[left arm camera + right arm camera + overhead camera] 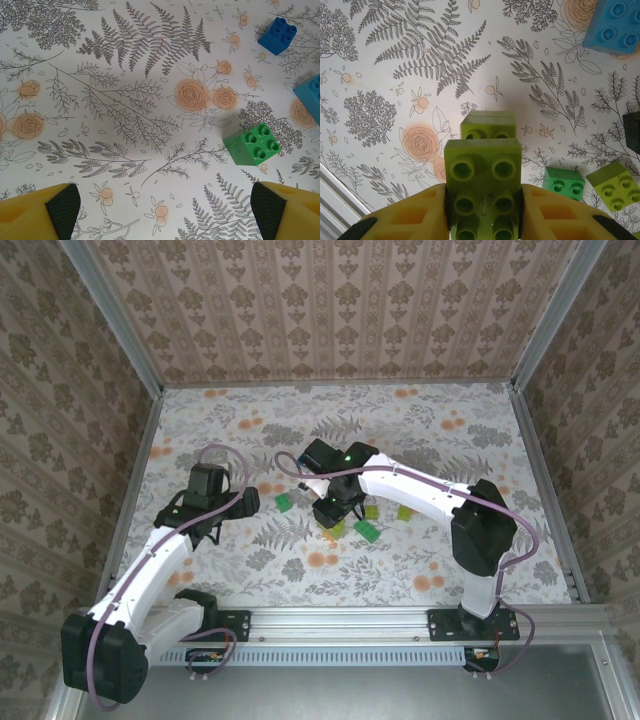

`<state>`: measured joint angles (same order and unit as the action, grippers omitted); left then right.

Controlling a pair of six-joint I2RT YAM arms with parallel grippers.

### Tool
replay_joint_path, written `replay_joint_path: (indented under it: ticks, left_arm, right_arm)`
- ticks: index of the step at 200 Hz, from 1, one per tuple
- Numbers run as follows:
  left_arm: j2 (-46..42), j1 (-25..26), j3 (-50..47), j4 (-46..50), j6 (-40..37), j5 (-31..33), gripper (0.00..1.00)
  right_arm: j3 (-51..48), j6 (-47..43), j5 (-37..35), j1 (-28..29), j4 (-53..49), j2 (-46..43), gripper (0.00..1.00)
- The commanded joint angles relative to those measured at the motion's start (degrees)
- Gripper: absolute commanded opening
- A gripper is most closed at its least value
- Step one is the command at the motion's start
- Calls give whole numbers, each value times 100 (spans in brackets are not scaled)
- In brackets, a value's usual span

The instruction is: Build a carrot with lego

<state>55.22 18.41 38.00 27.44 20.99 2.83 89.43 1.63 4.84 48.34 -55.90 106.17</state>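
My right gripper (483, 215) is shut on a light green lego brick (482, 172), studs facing the camera. It hangs just above a second light green brick (488, 125) on the floral table. In the top view the right gripper (335, 515) is at the table's middle. A green brick (563, 184), another light green brick (618, 189), a blue brick (617, 25) and a black brick (632, 131) lie to its right. My left gripper (165, 212) is open over bare cloth, with nothing between its fingers. A green brick (252, 144) lies ahead of it to the right.
Past the green brick lie a dark blue brick (277, 35) and a light blue one (310, 97). Seen from above, green bricks (286, 502) (368, 530) and a light green one (405, 512) sit around the right gripper. Papered walls ring the table (450, 570).
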Motion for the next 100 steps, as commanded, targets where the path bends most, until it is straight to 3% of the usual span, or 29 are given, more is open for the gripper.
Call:
replay_joint_path:
  ticks: [1, 100]
  left_arm:
    - [-91, 48, 68, -46, 3, 16, 92]
    - [-117, 59, 59, -48, 7, 16, 92]
  right_arm:
    - [-9, -58, -137, 79, -323, 318, 35]
    - [-537, 35, -358, 145, -282, 396, 34]
